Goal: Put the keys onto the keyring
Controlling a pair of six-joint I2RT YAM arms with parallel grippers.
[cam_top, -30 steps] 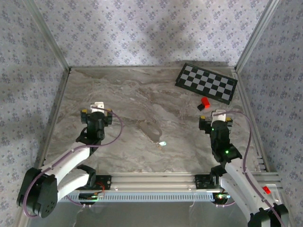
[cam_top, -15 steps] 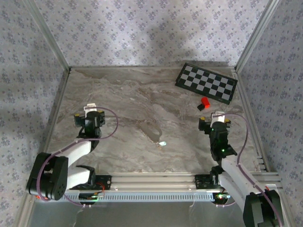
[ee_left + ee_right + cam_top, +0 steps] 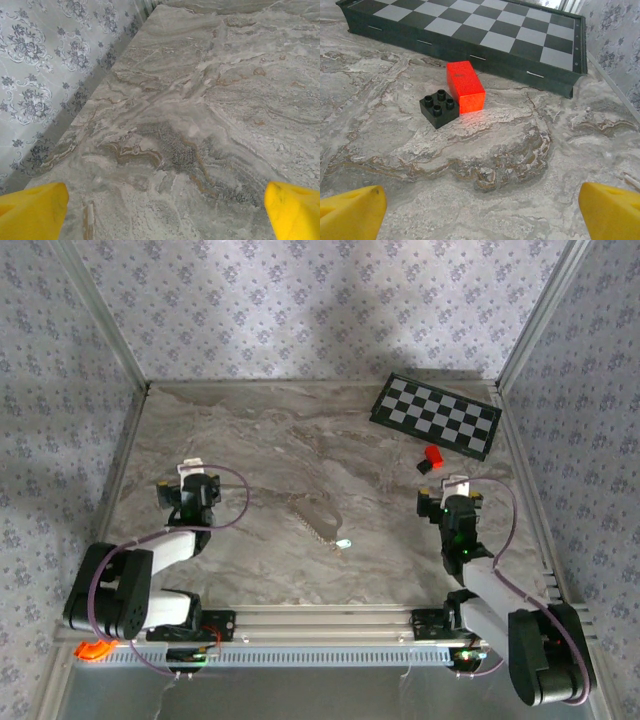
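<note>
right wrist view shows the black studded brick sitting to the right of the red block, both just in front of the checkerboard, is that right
Not quite. The right wrist view shows the black studded brick to the left of the red block, close against its side, not to the right. The rest holds: both lie just in front of the checkerboard.

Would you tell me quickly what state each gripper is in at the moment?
The left gripper is open, holding nothing.
The right gripper is open, holding nothing.
</note>
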